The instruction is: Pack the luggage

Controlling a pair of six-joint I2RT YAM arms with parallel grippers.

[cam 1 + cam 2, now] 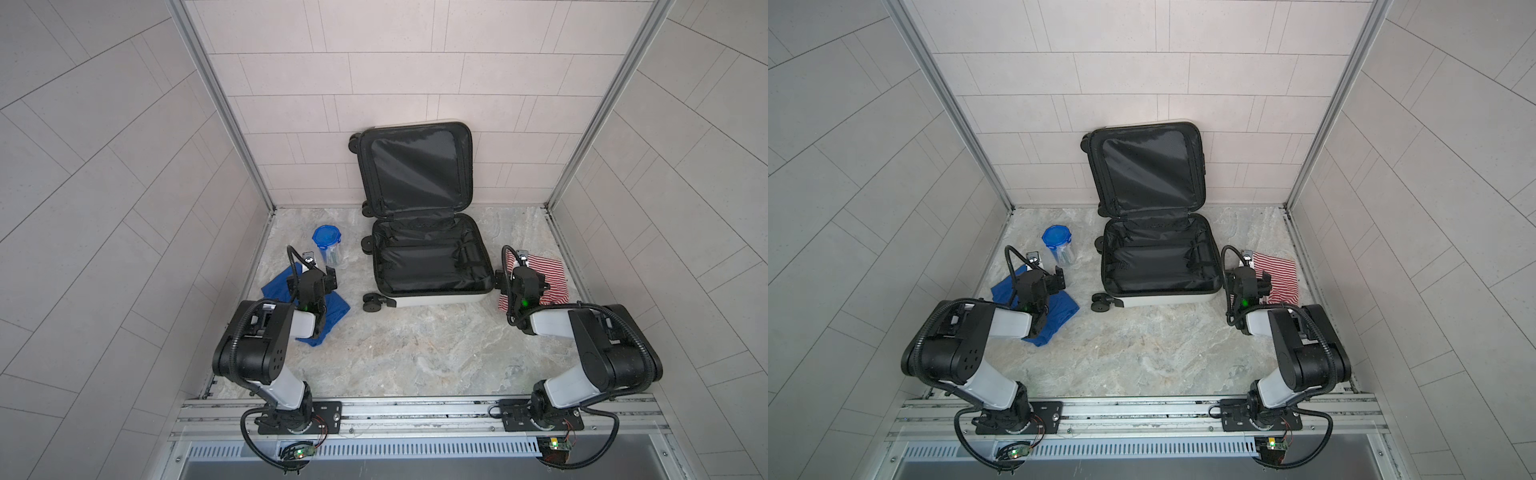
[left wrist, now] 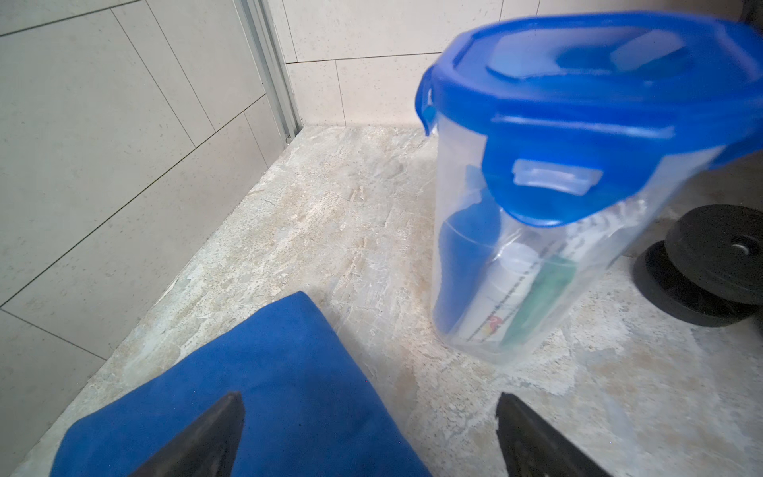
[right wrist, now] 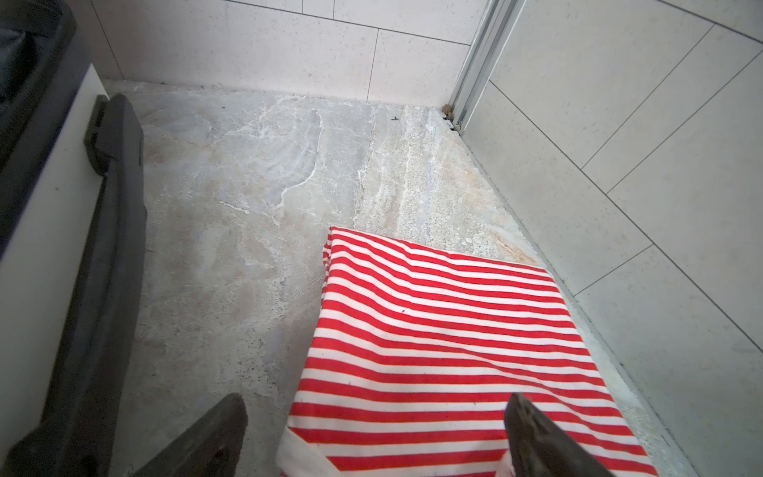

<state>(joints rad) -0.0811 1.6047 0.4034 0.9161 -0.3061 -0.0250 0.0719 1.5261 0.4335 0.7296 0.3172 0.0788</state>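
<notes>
White luggage (image 1: 428, 266), between left tool (image 1: 311, 280), right tool (image 1: 521, 277)

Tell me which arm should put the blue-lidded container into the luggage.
Left. The container stands left of the luggage, right ahead of the open jaws of the left arm; the right arm hangs over the striped cloth on the luggage's far side.

Red-white striped cloth (image 3: 446, 351), blue towel (image 2: 256, 392), white luggage (image 1: 436, 300).

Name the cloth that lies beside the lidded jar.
The blue cloth, left of the luggage, next to the jar. The striped cloth lies alone on the luggage's other side.
</notes>
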